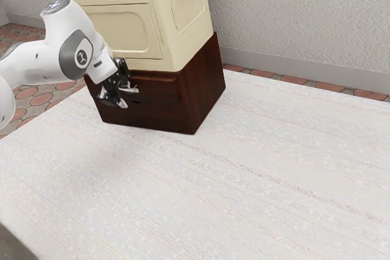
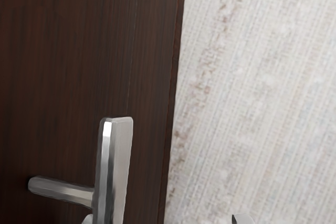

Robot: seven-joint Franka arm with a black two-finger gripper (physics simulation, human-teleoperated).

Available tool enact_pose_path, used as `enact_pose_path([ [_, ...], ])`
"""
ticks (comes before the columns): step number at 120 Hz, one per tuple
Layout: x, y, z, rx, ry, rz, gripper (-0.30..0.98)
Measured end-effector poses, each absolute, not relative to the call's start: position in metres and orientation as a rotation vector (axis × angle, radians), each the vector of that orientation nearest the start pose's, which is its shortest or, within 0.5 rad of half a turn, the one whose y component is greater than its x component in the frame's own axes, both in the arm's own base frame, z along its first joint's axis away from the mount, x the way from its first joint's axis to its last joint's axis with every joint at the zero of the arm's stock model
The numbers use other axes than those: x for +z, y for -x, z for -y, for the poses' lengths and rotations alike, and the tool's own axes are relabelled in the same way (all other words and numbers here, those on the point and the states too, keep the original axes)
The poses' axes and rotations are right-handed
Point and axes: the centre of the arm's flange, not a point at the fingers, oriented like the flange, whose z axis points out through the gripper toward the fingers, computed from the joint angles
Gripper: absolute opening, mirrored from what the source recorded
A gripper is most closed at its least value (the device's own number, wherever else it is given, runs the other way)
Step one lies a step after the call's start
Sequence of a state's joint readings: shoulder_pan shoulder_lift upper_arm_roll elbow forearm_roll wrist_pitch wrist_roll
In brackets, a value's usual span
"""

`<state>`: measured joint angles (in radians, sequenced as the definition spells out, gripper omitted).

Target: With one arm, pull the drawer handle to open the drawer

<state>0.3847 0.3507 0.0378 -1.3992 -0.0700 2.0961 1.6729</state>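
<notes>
Currently, white jointed arm [image 1: 73, 47]: comes in from the exterior view's left, its hand angled down to the front of the dark cabinet.
Black two-finger gripper [image 1: 129, 97]: at the drawer's front, near its upper part; jaws parted, released, not clenched on anything.
Pale fingertips [image 2: 243, 219]: in the wrist view, one just beside the handle bar, close by the post; the other well apart on the bar's opposite side, seen against the worktop. Whether the nearer one touches metal, cannot tell.
Silver metal drawer handle [image 2: 112, 171]: flat-faced bar standing off the wood on a rounded post; bar lies between the parted fingertips, roughly in line with the nearby edge of the front.
Dark reddish-brown wooden drawer front [image 1: 161, 105]: looks flush with its cabinet, drawer shut as far as the exterior view shows.
Dark brown wooden cabinet [image 1: 207, 83]: upright on the worktop, over its far corner in the exterior view.
Cream cabinet with top rails [image 1: 167, 53]: stacked on the brown one; framed panel in front, ribbed panel on the side.
Pale streaked worktop [image 1: 201, 199]: runs from the cabinet's foot toward the viewer.
Surroundings: red-and-grey paved floor [image 1: 27, 92], rough grey wall [image 1: 292, 16] behind.
</notes>
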Motion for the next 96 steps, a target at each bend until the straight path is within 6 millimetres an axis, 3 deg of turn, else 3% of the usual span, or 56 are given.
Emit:
enact_pose_path([
  [13, 0.545, -0.639, -0.279, -0.320, 2.332, -1.639, 0.06],
  [48, 0.547, -0.628, -0.275, -0.321, 2.359, -1.626, -0.06],
  [64, 0.555, -0.620, -0.272, -0.315, 2.370, -1.626, -0.07],
  [96, 0.551, -0.609, -0.268, -0.295, 2.413, -1.625, -0.10],
])
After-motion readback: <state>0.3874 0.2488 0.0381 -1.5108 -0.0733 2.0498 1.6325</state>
